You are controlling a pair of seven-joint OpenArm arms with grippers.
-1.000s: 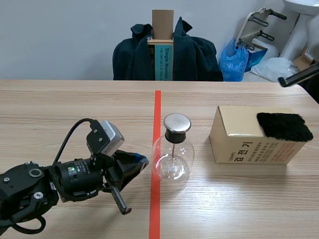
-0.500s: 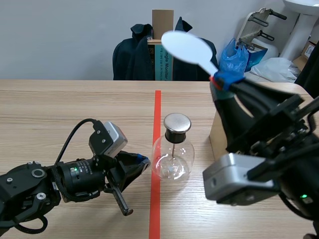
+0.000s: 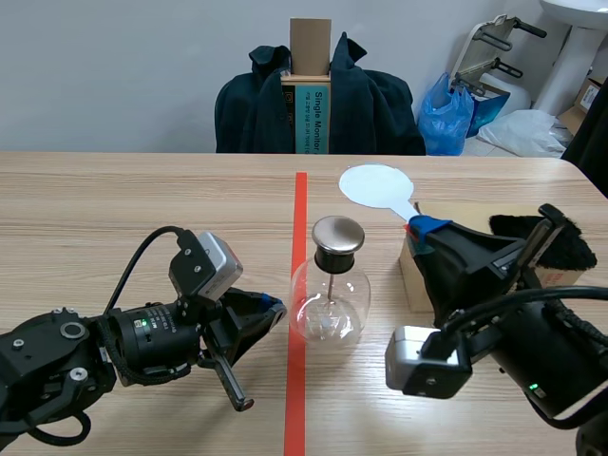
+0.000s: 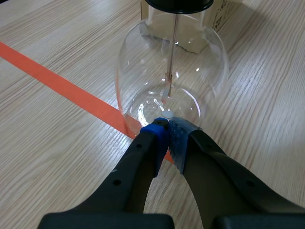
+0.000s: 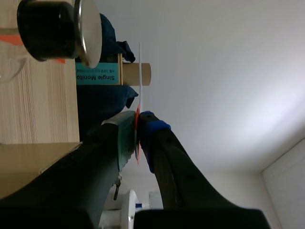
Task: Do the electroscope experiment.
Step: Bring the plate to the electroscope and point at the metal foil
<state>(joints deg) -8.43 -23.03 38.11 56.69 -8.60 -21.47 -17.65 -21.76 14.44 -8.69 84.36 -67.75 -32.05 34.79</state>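
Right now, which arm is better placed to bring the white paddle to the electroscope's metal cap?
The right. The right gripper holds the white paddle raised close by the metal cap. The left gripper is shut on nothing, low at the base of the glass flask.

Flask [image 4: 190,67] just ahead of left hand [image 4: 167,130]

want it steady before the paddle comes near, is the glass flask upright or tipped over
Upright. The glass flask stands on its base on the table, metal cap on top, rod hanging straight down inside.
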